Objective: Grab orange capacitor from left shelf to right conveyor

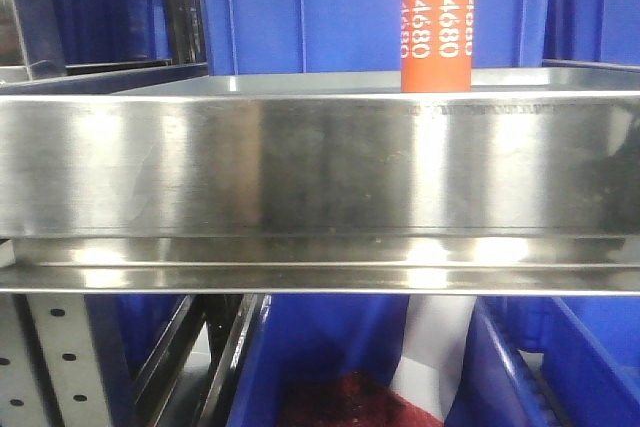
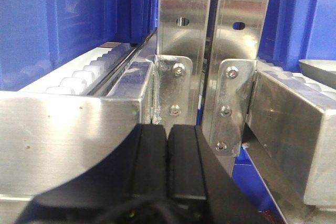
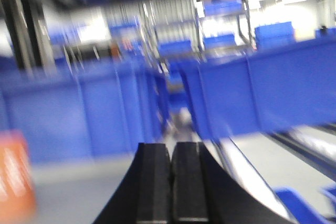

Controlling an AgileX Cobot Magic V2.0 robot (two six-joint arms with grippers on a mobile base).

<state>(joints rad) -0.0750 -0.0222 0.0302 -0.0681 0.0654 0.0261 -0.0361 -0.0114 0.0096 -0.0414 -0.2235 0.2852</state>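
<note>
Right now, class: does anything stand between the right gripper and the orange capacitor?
Nothing visible does: in the right wrist view, only bare shelf lies between the shut right gripper and the orange capacitor at its left edge.

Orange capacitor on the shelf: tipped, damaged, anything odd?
Nothing stands out. The orange capacitor stands upright and looks intact on the left shelf. The right wrist view is too blurred to add detail.
</note>
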